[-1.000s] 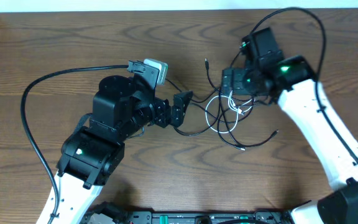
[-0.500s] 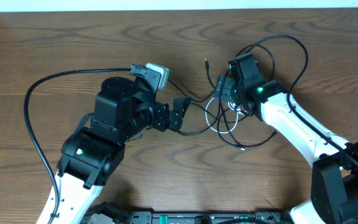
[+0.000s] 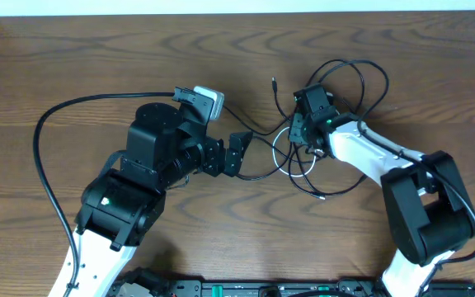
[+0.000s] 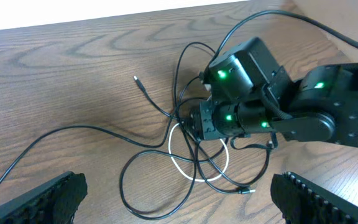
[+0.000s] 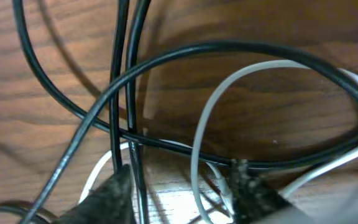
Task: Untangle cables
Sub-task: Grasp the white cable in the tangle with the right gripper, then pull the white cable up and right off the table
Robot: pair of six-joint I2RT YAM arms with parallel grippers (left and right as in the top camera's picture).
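Near the left edge of the wooden tabletop (image 3: 72, 49), a thick black lead (image 3: 38, 157) fixed to the left arm bows out in a broad arc. The left hand (image 3: 236, 152) hovers about the tabletop's middle, spread wide and holding nothing; in its own wrist view one ribbed fingertip (image 4: 42, 199) sits in each bottom corner with cable loops on the wood between them. Just to its right lie the cables (image 3: 291, 165), thin black cords and a white strand (image 4: 194, 171) heaped in overlapping loops a little right of the tabletop's middle. One black strand (image 4: 55, 140) trails away leftward and passes under the left hand. A small plug end (image 3: 275, 82) sticks out of the heap toward the far edge, and another tip (image 3: 322, 196) lies loose on the side toward the near edge. The right hand (image 3: 298, 132) is lowered into the middle of the tangle. Its wrist view shows the fingers (image 5: 114, 196) drawn narrow but with a gap between them: two black cords run down beside one finger, and the white strand curves through the gap, while other black cords cross just beyond the tips. Neither finger is seen pressing a cord. The right arm's white link (image 3: 369, 153) reaches in from the near right corner, and its own thicker black lead (image 3: 361, 70) curls in loops toward the far edge.
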